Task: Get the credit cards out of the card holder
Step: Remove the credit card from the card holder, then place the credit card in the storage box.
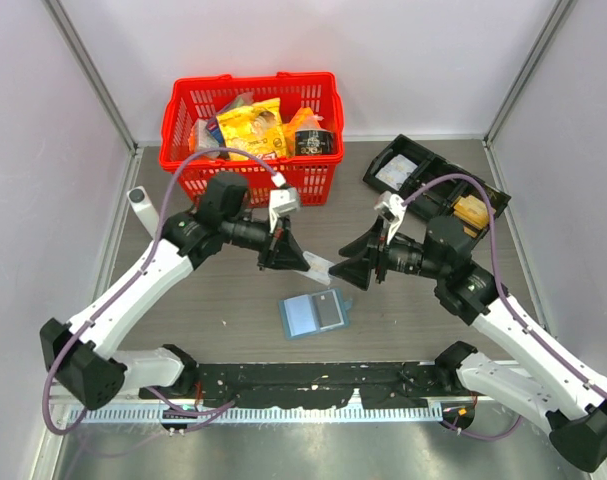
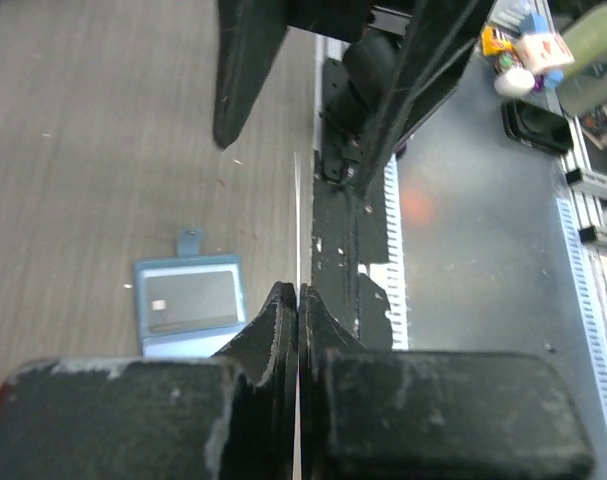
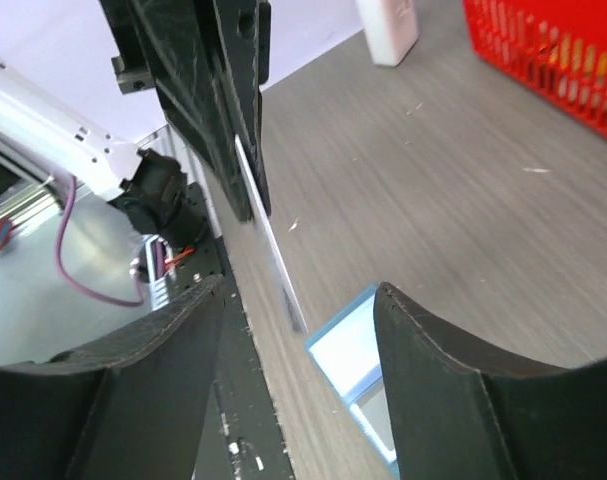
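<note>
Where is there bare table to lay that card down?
The table is bare left of the open card holder, toward the left arm, and between the red basket and the black tray. The middle is crowded: the left gripper pinches a card facing the open right gripper.

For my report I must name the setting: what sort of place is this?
Probably a robot test cell: plain white walls enclose a grey table, a left arm and a right arm are bolted at its near edge, and a red basket holds packaged goods.
</note>
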